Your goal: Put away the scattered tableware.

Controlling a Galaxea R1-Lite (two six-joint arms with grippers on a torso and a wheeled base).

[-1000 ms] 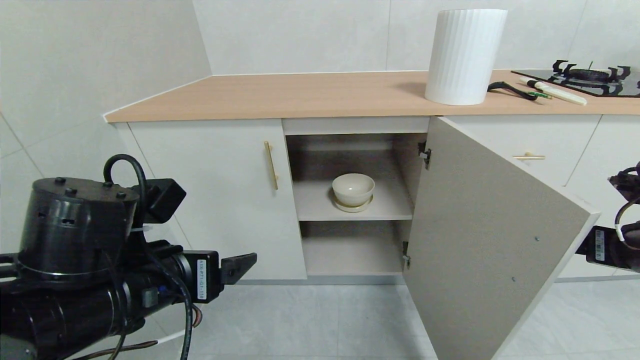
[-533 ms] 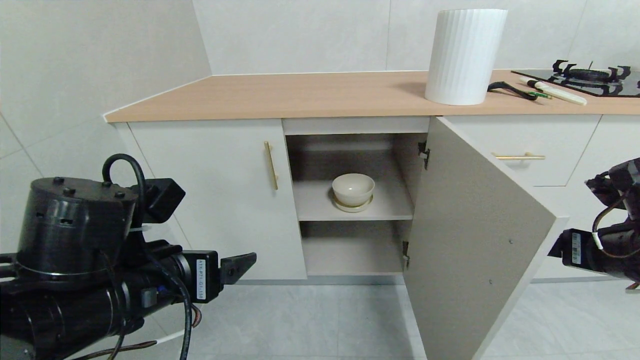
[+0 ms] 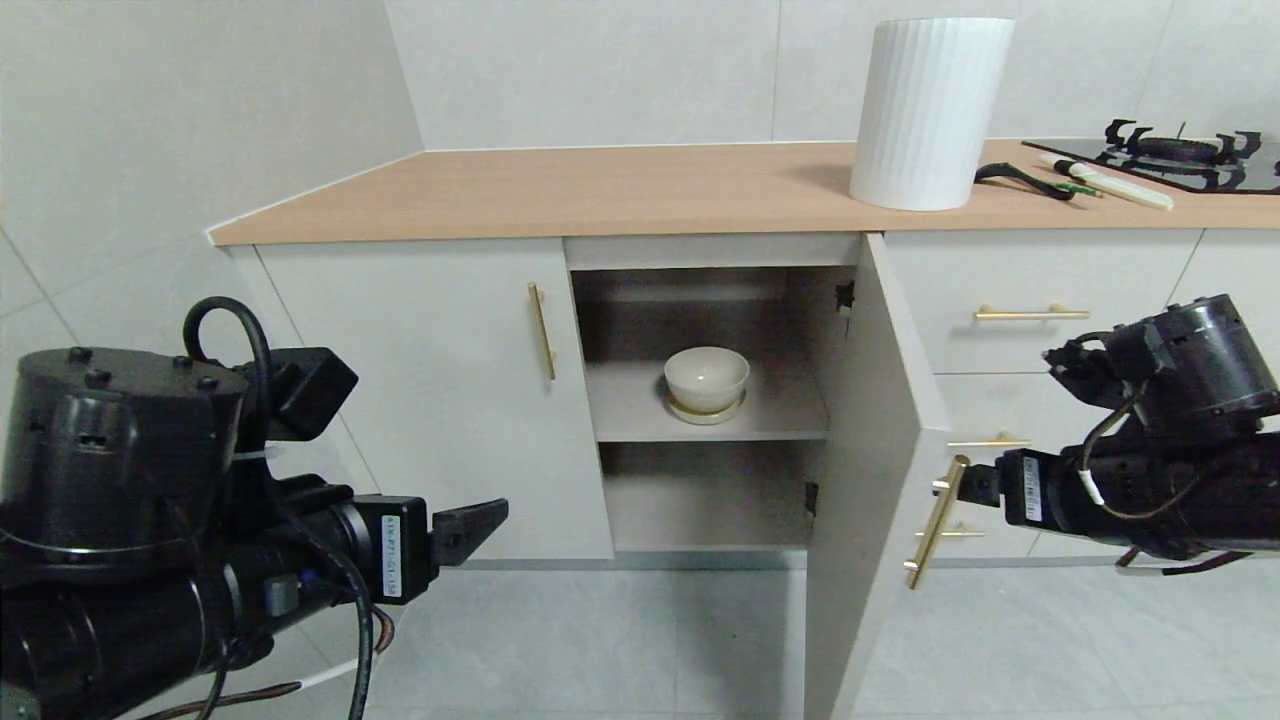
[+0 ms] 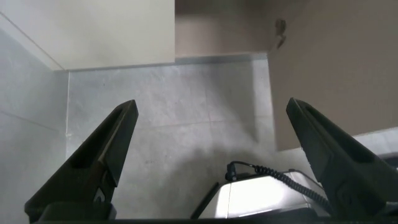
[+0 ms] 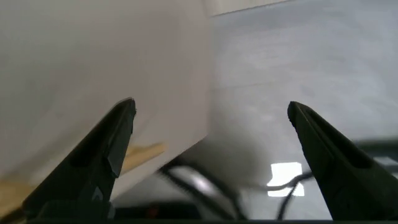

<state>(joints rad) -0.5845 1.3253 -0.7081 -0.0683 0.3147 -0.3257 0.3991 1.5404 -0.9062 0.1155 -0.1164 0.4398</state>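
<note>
The bowl (image 3: 706, 377) sits on a saucer (image 3: 706, 412) on the cabinet's shelf (image 3: 640, 410), already put away. What is left, it seems, is the door (image 3: 870, 450), hinged at the opening's right and standing about half open, its edge towards the near side. The right gripper (image 3: 968, 482) is just right of it, on the outer face, by the upper end of the upright handle (image 3: 936, 522), so a closing push would go left and far. Its jaws are spread wide and hold nothing; contact with the handle cannot be told. The left gripper (image 3: 480, 525) hangs well to the left, wide and empty.
</note>
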